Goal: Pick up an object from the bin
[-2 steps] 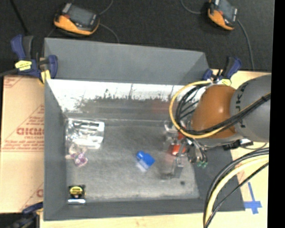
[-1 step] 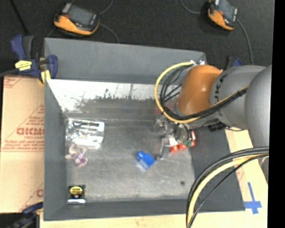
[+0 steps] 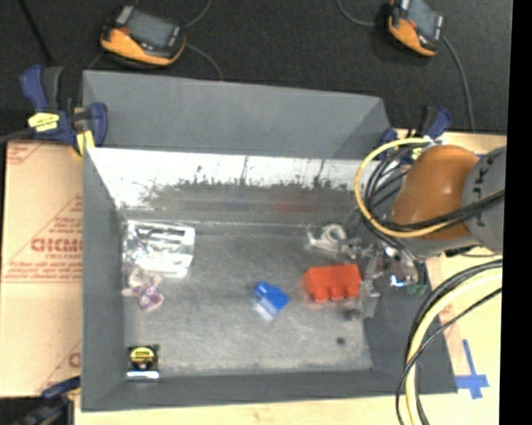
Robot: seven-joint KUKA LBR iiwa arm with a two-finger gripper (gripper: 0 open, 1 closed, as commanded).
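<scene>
Your jaws hang just right of the red block (image 3: 331, 282), centre-right of the frame; their spread can't be told. It looks rigid and light, so grip its flat sides.

This is a robotics lab or test cell, not a home or shop. A grey metal bin (image 3: 234, 119) sits on a light wooden board, and a robot arm (image 3: 432, 187) with an orange wrist cover and looped yellow and black cables (image 3: 369, 180) reaches in from the right. The bin holds unrelated oddments: a red block (image 3: 331, 282), a blue piece (image 3: 270, 296), a clear packet (image 3: 160, 247) and a small yellow tape measure (image 3: 142, 358). Orange-and-black devices (image 3: 143, 35) on leads lie beyond.
</scene>
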